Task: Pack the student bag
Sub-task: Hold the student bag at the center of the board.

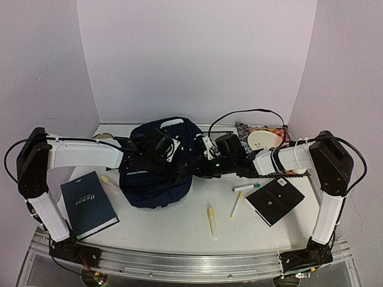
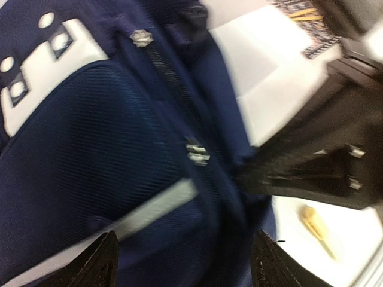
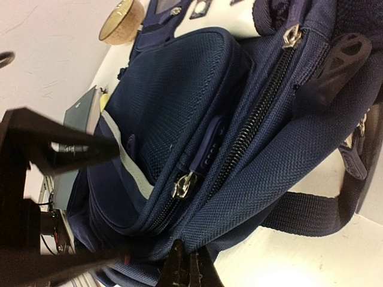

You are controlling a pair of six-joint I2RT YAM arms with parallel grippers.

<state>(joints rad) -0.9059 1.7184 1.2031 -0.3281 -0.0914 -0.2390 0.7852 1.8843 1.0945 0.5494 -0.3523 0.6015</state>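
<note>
The student bag [image 1: 157,164], navy blue with a pale stripe and white patches, lies in the middle of the table. It fills the left wrist view [image 2: 90,149] and the right wrist view [image 3: 239,119], where its zipper pulls [image 3: 182,184] show. My left gripper [image 2: 185,266] hovers open over the bag's front pocket, one dark finger on each side. My right gripper [image 3: 188,269] is shut, its tips pinching the bag's fabric edge near the zipper. From above, both grippers [image 1: 173,172] [image 1: 198,172] meet at the bag's right side.
A dark hardcover book [image 1: 90,204] lies at the front left and a black square case [image 1: 274,201] at the front right. Markers [image 1: 246,187] [image 1: 236,205] [image 1: 212,222] are scattered in front. A patterned item [image 1: 261,137] and a bowl [image 1: 106,136] sit at the back.
</note>
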